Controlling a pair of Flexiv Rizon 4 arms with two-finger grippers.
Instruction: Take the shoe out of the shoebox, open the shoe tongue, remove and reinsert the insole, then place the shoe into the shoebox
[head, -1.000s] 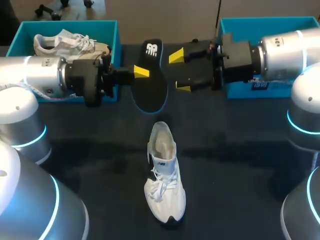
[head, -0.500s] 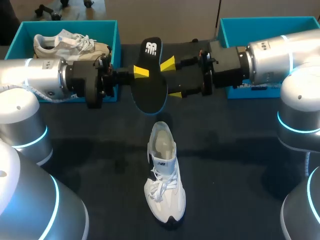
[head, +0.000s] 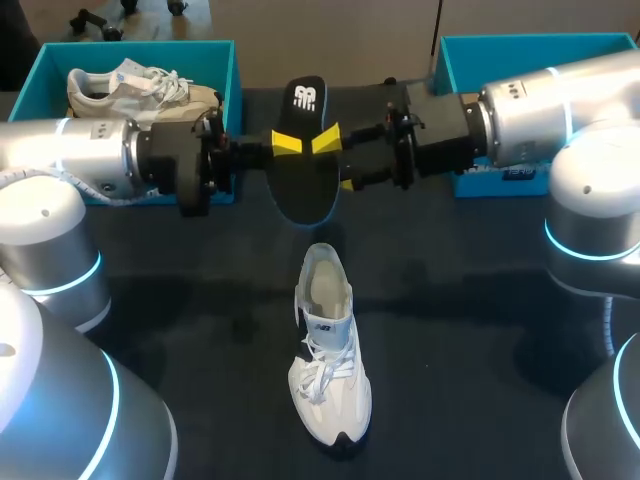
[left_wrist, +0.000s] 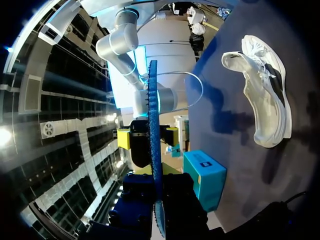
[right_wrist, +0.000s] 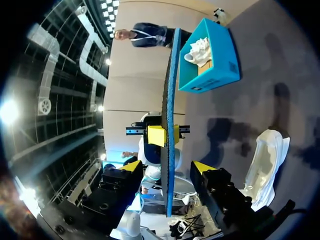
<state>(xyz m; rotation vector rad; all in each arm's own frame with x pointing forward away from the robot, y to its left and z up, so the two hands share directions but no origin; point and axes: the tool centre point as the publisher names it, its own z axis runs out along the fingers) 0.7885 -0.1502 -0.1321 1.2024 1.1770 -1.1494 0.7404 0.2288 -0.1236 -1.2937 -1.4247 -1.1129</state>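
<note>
Left fingers (head: 285, 143) are clamping the black insole (head: 303, 185) from both sides, holding it flat above the bench (head: 480, 300). Right fingers (head: 325, 140) are standing well apart and straddling the insole's opposite edge, one yellow tip on each face; the right wrist view is showing a gap on both sides, so they are not gripping it. The white shoe (head: 328, 370) is lying on the bench on the robot's side of the insole, its opening toward the insole and its toe away from it. To the insole's left a teal shoebox (head: 150, 46) is holding a second pale shoe (head: 140, 88). To the insole's right another teal box (head: 470, 60) is sitting partly behind the right arm, its contents hidden. Compared with a second ago, the right fingers have been closing in from well to the insole's right until they bracket it, while the left fingers, the insole and the white shoe are keeping their places.
</note>
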